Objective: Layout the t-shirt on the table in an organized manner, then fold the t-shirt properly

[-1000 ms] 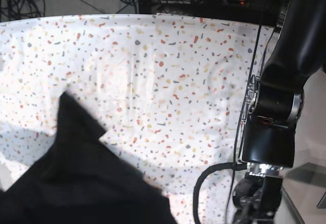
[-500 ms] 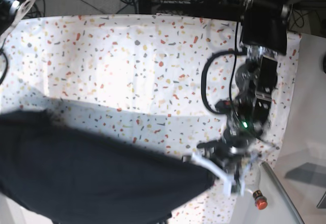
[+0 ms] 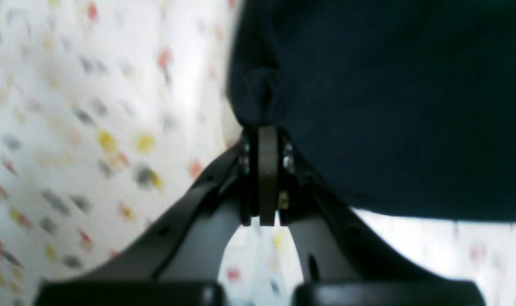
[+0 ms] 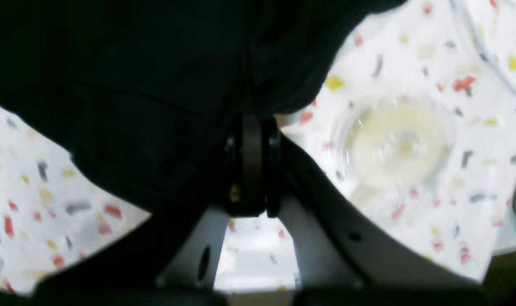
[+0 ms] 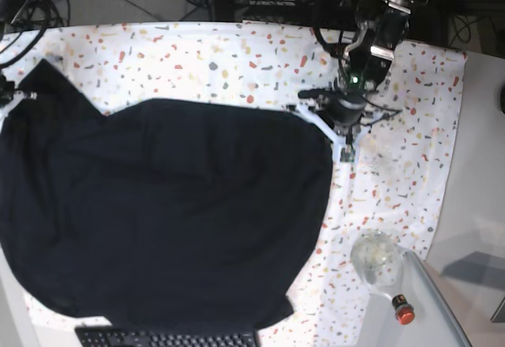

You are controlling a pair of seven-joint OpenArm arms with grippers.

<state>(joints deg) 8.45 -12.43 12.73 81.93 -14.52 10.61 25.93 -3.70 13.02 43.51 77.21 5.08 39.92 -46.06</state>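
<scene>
The table carries the black t-shirt, spread wide across its left and middle, still lumpy at the hem. This looks like the laying-out step. The left gripper pinches a far corner of the fabric, jaws pressed together; the right gripper likewise clamps the opposite far corner. Next should come pulling taut, lowering and releasing.

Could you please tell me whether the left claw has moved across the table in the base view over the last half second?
Yes. The left claw, shut on the t-shirt, has moved from the table's near right corner towards its far edge.
</scene>
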